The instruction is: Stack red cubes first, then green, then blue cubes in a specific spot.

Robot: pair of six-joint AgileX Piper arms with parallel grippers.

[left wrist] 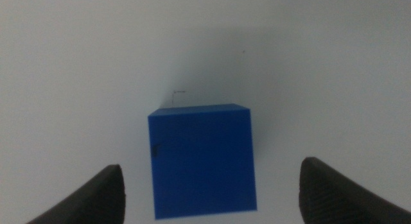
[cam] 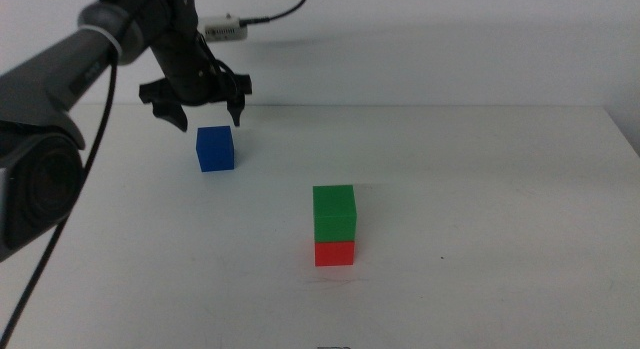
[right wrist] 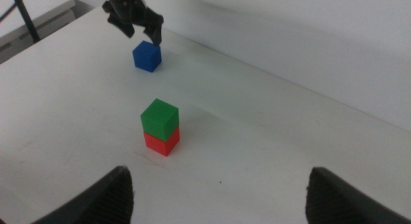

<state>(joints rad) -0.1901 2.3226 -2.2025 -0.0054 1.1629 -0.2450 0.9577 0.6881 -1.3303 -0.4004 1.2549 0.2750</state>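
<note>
The green cube [cam: 334,212] sits on top of the red cube [cam: 334,253] near the middle of the white table; the pair also shows in the right wrist view, green [right wrist: 159,116] on red [right wrist: 161,142]. The blue cube [cam: 215,148] stands alone at the back left, also in the left wrist view [left wrist: 201,161] and the right wrist view [right wrist: 147,56]. My left gripper [cam: 208,116] hangs open just above the blue cube, one jaw to each side, not touching it. My right gripper [right wrist: 218,195] is open and empty, back from the stack, out of the middle view.
The left arm [cam: 60,79] and its cable reach in from the left edge. The table's back edge [cam: 450,107] runs behind the cubes. Bare white tabletop lies around the stack and to its right.
</note>
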